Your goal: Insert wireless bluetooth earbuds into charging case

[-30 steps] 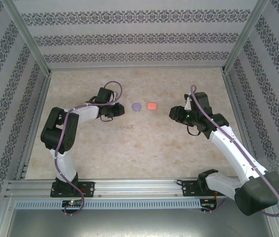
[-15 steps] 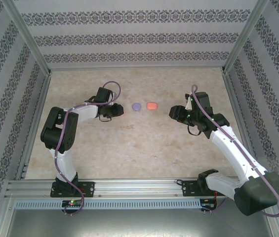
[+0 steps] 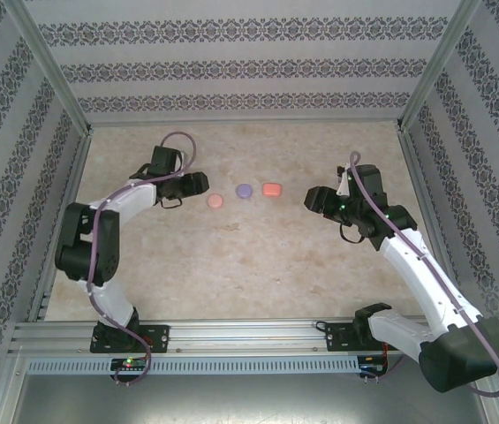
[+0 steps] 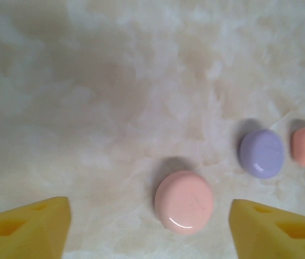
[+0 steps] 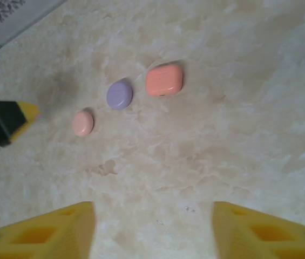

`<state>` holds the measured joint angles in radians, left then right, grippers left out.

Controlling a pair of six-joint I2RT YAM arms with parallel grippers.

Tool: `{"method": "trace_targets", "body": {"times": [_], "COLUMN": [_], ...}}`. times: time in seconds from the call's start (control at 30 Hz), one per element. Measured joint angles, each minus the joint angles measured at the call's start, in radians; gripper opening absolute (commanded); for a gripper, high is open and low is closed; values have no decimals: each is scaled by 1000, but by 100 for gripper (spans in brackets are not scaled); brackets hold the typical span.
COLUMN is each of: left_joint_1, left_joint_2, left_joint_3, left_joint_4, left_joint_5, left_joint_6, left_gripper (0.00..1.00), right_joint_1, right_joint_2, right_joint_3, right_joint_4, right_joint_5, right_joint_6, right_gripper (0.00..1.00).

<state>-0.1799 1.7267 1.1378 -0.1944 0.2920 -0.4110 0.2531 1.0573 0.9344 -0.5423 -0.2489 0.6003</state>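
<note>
Three small cases lie in a row on the far half of the bench: a pink case, a purple case and an orange case (none touching). The left arm has its jaws just beside the pink case; the right arm has its jaws near the orange case.

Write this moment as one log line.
left gripper open, facing pink case | right gripper open, empty | purple case, orange case closed

Three charging cases lie in a row on the tabletop, well behind the arm bases. The left case sits slightly nearer than the middle case and the right case. The left claw stands just left of the row. The right claw stands near its right end.
</note>
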Motion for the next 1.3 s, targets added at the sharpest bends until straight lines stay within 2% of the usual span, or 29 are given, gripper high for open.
{"method": "trace_targets", "body": {"times": [0.03,0.17,0.2,0.47,0.67,0.83,1.0,1.17,1.3], "left_joint_1": [3,3,3,3,3,2,2,2,2], "left_joint_2": [-32,-144,-179,-471,-752,-954,-1020,-1089,-1031], "left_joint_3": [0,-8,-18,-160,-316,-400,-432,-627,-772], "left_joint_4": [-3,-8,-8,21,109,146,113,161,284], "left_joint_5": [-10,-48,-60,-122,-145,-201,-263,-296,-320], "left_joint_6": [8,20,22,43,119,216,277,328,385], "left_gripper": [99,100,100,100,100,100,100,100,100], "right_joint_1": [-7,-37,-45,-61,-61,-62,-62,-62,-74], "right_joint_2": [-5,-24,-29,-69,-100,-138,-125,-116,-140], "right_joint_3": [4,29,39,98,93,16,-61,-147,-282], "right_joint_4": [-3,-20,-24,-37,-30,53,130,249,374], "right_joint_5": [-2,-7,-7,31,175,318,421,492,523], "right_joint_6": [0,-6,-14,-67,-117,-114,-145,-262,-359], "right_gripper": [77,97,98,98,98,98,98,98,98]}}
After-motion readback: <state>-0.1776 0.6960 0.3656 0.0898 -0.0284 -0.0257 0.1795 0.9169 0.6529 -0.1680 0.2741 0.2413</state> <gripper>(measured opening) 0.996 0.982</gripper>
